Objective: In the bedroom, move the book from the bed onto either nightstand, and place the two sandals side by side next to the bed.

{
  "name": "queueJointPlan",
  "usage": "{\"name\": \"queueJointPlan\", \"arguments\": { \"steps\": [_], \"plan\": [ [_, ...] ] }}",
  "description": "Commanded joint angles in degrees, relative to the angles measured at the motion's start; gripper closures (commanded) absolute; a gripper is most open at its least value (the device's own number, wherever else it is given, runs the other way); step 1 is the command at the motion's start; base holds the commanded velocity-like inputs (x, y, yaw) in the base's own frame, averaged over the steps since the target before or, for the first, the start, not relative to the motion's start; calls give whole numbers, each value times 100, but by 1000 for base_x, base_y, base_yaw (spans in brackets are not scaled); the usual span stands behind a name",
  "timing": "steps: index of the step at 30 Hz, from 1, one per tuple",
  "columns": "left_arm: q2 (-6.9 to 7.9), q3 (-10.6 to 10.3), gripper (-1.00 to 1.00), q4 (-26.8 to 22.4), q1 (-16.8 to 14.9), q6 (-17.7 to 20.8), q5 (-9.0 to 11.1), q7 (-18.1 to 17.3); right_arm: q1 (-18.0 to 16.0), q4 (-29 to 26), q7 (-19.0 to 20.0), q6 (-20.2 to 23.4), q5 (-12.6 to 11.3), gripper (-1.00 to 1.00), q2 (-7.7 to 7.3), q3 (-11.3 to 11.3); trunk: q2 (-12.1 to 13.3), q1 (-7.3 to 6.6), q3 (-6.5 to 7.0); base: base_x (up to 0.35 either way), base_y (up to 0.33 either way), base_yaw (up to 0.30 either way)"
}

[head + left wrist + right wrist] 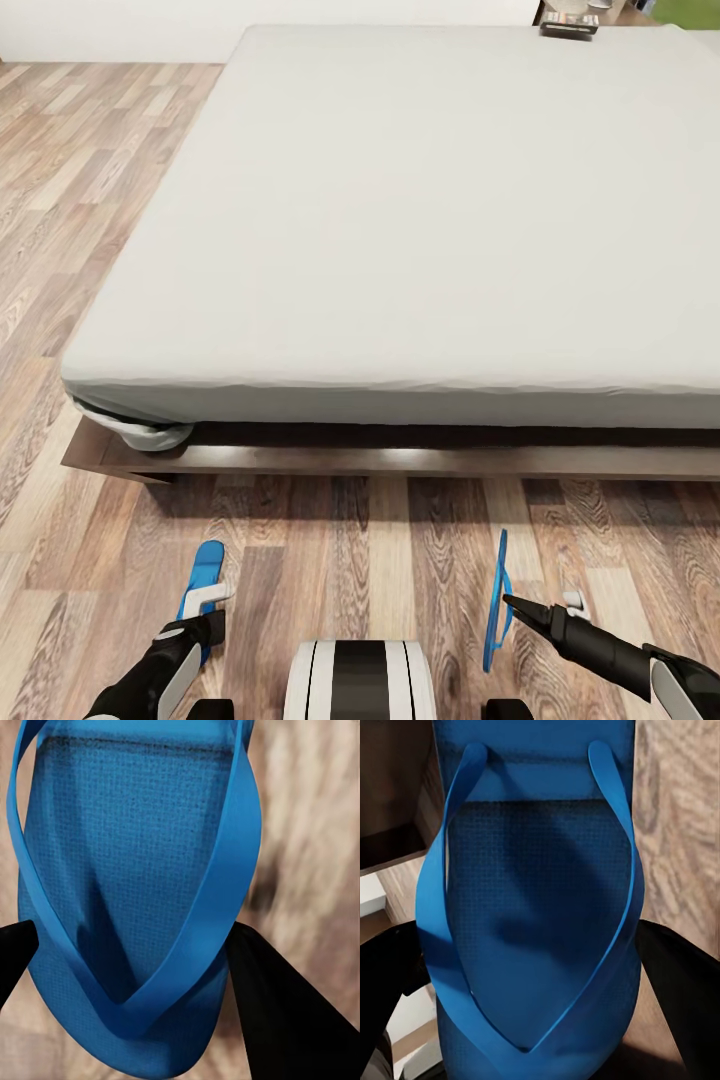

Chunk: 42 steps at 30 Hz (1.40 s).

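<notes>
The bed (420,220) has a whitish mattress on a dark wooden frame and spans the head view. A small dark flat thing, apparently the book (569,27), lies at the bed's far right edge; I cannot tell whether it rests on the mattress or just beyond it. My left gripper (203,603) is shut on one blue sandal (207,568), which points toward the bed. In the left wrist view this sandal (135,855) sits between the black fingers (281,1005). My right gripper (515,603) is shut on the other sandal (497,600), which is turned on edge. That sandal (540,907) lies between the fingers (679,982).
Wood-plank floor (360,540) runs between my base (360,680) and the bed frame (400,460), and along the bed's left side. A bunched sheet corner (150,432) hangs at the near left of the frame. A brown surface shows beyond the bed's far right corner.
</notes>
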Motion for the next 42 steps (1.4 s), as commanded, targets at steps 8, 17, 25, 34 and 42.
{"name": "queueJointPlan", "arguments": {
  "steps": [8,17,25,34,42],
  "plan": [
    [1,-5,100,-13,1,5,52,25,-1,1,4,-2959,-28,100,-1,-1,-1,-1,-3,0,0,0],
    [1,-10,100,-18,1,4,52,21,-1,1,4,-2959,-28,100,-1,-1,-1,-1,-3,119,0,0],
    [1,-6,100,-20,1,4,52,22,-1,1,4,-2959,-28,100,-1,-1,-1,-1,-3,44,0,0],
    [1,-12,100,-22,1,4,52,21,-1,5,4,-2959,-28,100,-1,-1,-1,-1,-3,0,0,0],
    [1,-14,100,-22,1,4,52,26,-1,4,4,-2959,-28,100,-1,-1,-4,4,-47,0,0,0]
  ]
}}
